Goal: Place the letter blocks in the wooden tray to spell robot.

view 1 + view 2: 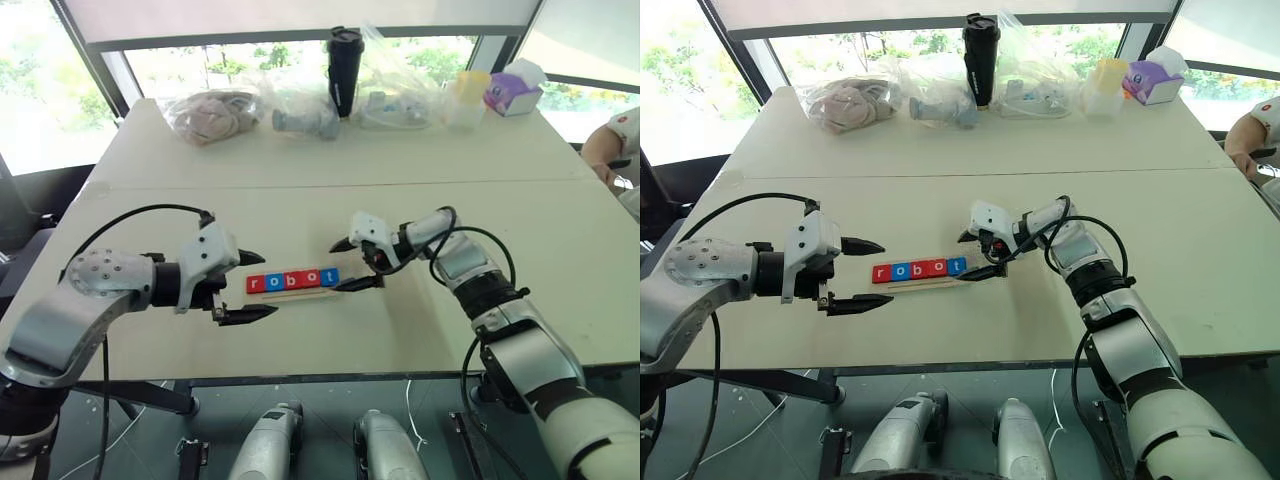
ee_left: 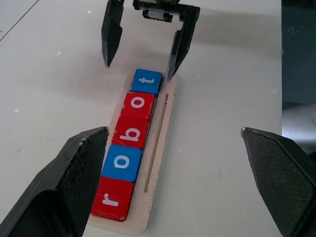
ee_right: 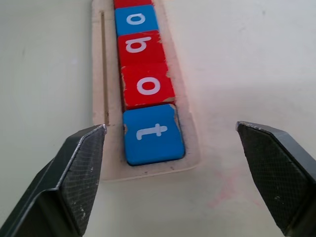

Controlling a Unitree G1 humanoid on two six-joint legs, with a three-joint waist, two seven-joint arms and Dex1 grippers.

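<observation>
My right fingers [image 3: 81,163] spread wide, gripping nothing, straddling the t end of the wooden tray [image 3: 106,163]. My left fingers [image 2: 74,168] also spread wide and empty, at the tray's r end. Right gripper [image 1: 357,263] sits just past the t end, one fingertip close beside the tray rim, can't tell if touching; left gripper [image 1: 256,285] hangs near the r end, apart from it. Letter blocks [image 2: 129,133] lie in the tray in one row, reading r-o-b-o-t: red, blue, red, red, blue. A narrow slot runs along the tray beside the row. Tray rests flat on the pale counter [image 1: 500,210]. Well beyond the tray, at the counter's far edge: a black tumbler [image 1: 345,68], clear plastic bags [image 1: 215,112], a purple box [image 1: 510,92].
</observation>
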